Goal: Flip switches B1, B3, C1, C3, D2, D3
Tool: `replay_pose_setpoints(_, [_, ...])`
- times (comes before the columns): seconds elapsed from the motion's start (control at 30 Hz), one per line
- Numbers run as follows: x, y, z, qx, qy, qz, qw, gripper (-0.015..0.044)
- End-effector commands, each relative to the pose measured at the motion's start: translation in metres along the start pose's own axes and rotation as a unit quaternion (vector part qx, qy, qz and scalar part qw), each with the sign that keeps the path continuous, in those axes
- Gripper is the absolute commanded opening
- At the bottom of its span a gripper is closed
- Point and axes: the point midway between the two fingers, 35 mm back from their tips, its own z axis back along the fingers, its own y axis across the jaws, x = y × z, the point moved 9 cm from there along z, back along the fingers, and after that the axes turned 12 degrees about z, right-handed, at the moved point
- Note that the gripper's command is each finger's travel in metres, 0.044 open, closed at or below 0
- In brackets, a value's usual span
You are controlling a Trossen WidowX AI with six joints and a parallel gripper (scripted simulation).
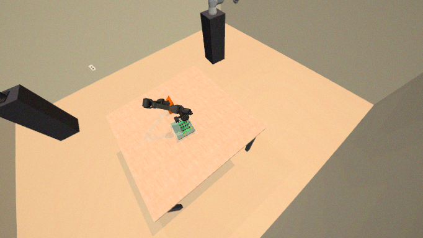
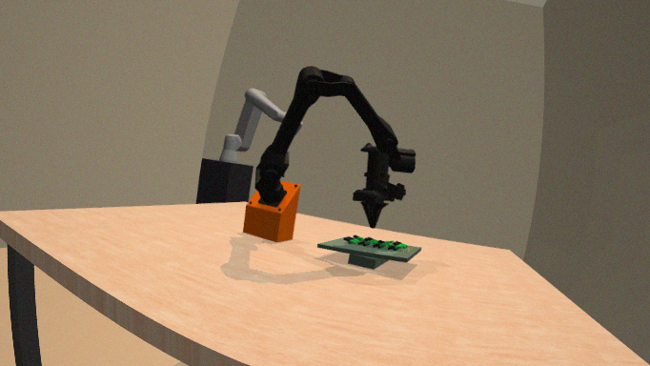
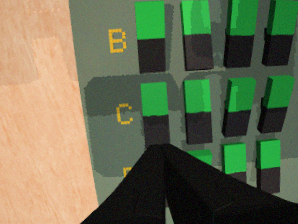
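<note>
The green panel (image 1: pixel 175 129) (image 2: pixel 332 246) (image 3: pixel 107 157) carries rows of rocker switches with green far halves and black near halves. My gripper (image 2: pixel 373 226) (image 3: pixel 159 154) is shut and empty, its tips above the panel with a gap. In the wrist view the tips overlap the near black end of C1 (image 3: pixel 155 100). B1 (image 3: pixel 150 22), B3 (image 3: pixel 242 19), C3 (image 3: pixel 240 95) and D3 (image 3: pixel 235 159) show there; D2 (image 3: pixel 201 156) is partly covered by the fingers. D1 is hidden and row A is out of the wrist view. Which ends are raised is hard to tell.
B2 (image 3: pixel 197 20), B4 (image 3: pixel 282 19), C2 (image 3: pixel 198 96), C4 (image 3: pixel 278 92) and D4 (image 3: pixel 270 155) stand beside the named switches. The panel sits on a short pedestal (image 2: pixel 364 260) on the wooden table (image 1: pixel 198 161) (image 2: pixel 305 315). The arm's orange base (image 2: pixel 267 223) stands behind it.
</note>
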Motion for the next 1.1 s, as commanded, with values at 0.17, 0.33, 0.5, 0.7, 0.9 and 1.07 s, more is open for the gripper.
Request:
replay_pose_setpoints(0.17, [-0.002, 0.0, -0.012, -0.004, 0.004, 0.004, 1.0, 0.0])
replay_pose_setpoints(0.33, [-0.002, 0.0, -0.019, -0.005, 0.004, 0.004, 1.0, 0.0])
replay_pose_setpoints(0.5, [-0.002, 0.0, -0.025, -0.005, 0.004, 0.004, 1.0, 0.0])
replay_pose_setpoints(0.7, [-0.002, 0.0, -0.025, -0.005, 0.004, 0.004, 1.0, 0.0])
replay_pose_setpoints(0.9, [-0.002, 0.0, -0.025, -0.005, 0.004, 0.004, 1.0, 0.0])
replay_pose_setpoints(1.07, [-0.002, 0.0, -0.025, -0.005, 0.004, 0.004, 1.0, 0.0])
